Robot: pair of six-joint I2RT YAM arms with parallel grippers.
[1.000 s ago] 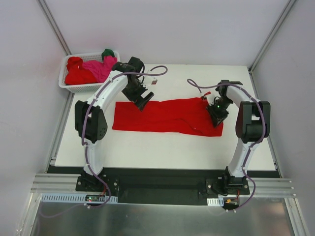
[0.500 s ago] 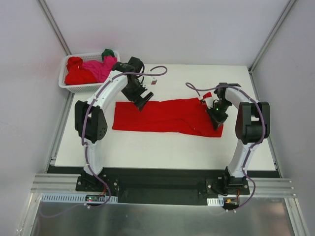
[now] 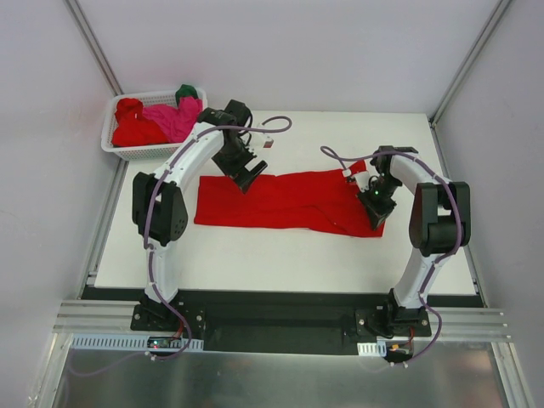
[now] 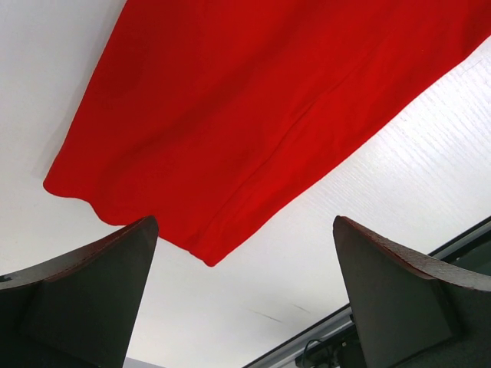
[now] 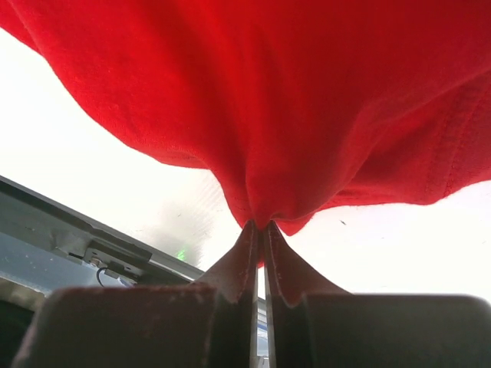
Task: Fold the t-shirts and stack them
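A bright red t-shirt [image 3: 280, 201] lies spread in a long strip across the white table [image 3: 280, 255]. My right gripper [image 3: 374, 201] is at the shirt's right end, shut on a pinch of the red cloth [image 5: 261, 176], which bunches up from its closed fingertips [image 5: 247, 238]. My left gripper [image 3: 245, 174] hovers over the shirt's upper left edge, open, with nothing between its fingers [image 4: 100, 276]; the left wrist view shows the shirt's corner [image 4: 207, 257] just ahead of them. More t-shirts, red [image 3: 136, 127], magenta-pink [image 3: 174, 119] and dark green [image 3: 187, 90], are heaped in the basket.
A white lattice basket [image 3: 127, 151] stands at the table's back left corner. A small white fitting sits on the wrist behind the left gripper. White walls enclose the table on three sides.
The right gripper has closed on the shirt's right end and shifted slightly. The left arm has barely moved.
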